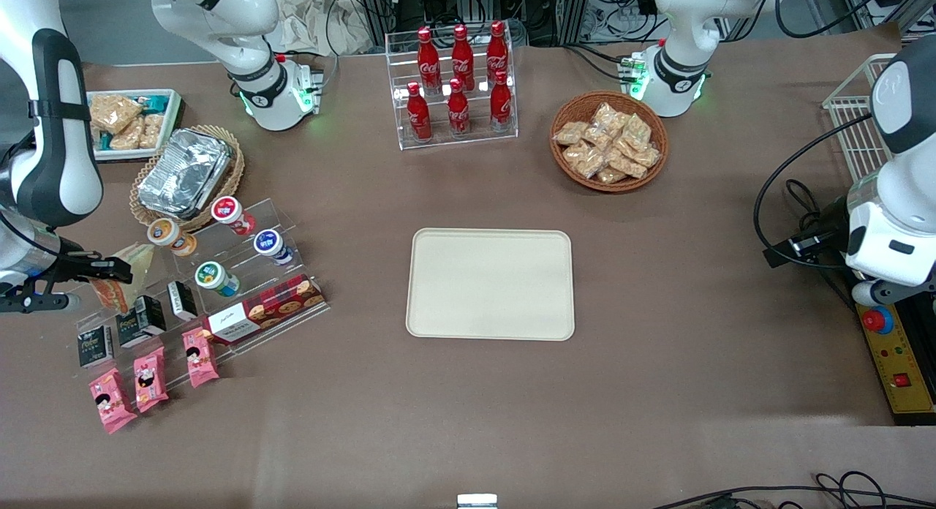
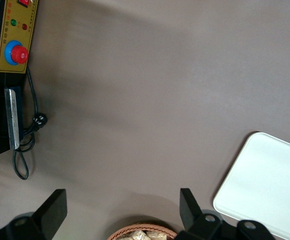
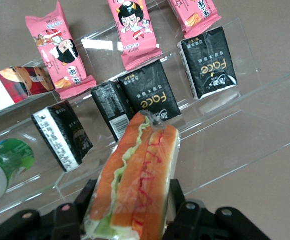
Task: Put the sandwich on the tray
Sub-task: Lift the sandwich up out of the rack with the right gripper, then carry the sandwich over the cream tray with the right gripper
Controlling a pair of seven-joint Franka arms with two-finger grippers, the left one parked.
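My right gripper (image 1: 102,271) is shut on the sandwich (image 1: 121,278), a clear-wrapped wedge with orange-red and green filling. It holds it just above the acrylic snack shelf (image 1: 219,289) at the working arm's end of the table. In the right wrist view the sandwich (image 3: 134,175) sits squeezed between my two black fingers (image 3: 177,197), above the black packets. The cream-beige tray (image 1: 490,284) lies flat and bare in the middle of the table, well toward the parked arm from my gripper. A corner of the tray (image 2: 270,185) shows in the left wrist view.
The shelf holds pink snack packets (image 1: 150,377), black packets (image 1: 142,320), yogurt cups (image 1: 216,277) and a red cookie box (image 1: 267,308). A foil container in a basket (image 1: 186,172), a white snack bin (image 1: 131,121), a cola rack (image 1: 457,81) and a wicker basket of snacks (image 1: 608,140) stand farther from the camera.
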